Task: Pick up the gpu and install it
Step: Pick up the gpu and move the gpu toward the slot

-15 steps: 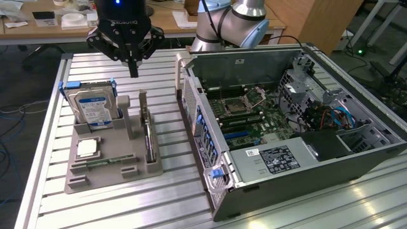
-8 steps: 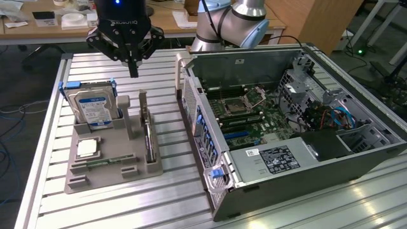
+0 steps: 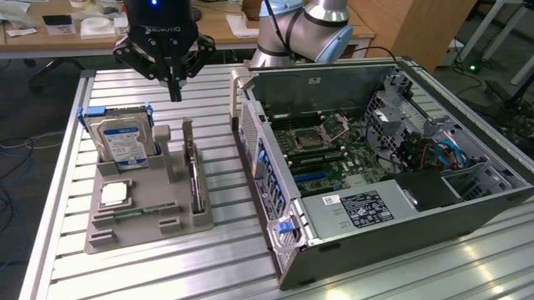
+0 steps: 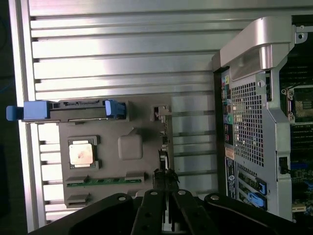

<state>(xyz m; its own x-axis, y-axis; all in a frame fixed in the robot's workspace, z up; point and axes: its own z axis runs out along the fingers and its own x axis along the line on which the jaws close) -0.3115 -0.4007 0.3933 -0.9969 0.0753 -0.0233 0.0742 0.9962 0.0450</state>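
Gripper point(image 4: 165, 177), closed and empty, is hovering above the gpu point(image 3: 194, 180), which is standing on edge in the grey holder point(image 3: 125, 234), exterior view's left-centre; likely light, stiff, fragile, best pinched across its top edge.

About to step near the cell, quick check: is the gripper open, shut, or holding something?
Gripper: shut, holding nothing; it hangs above the gpu, which stands in the grey holder.
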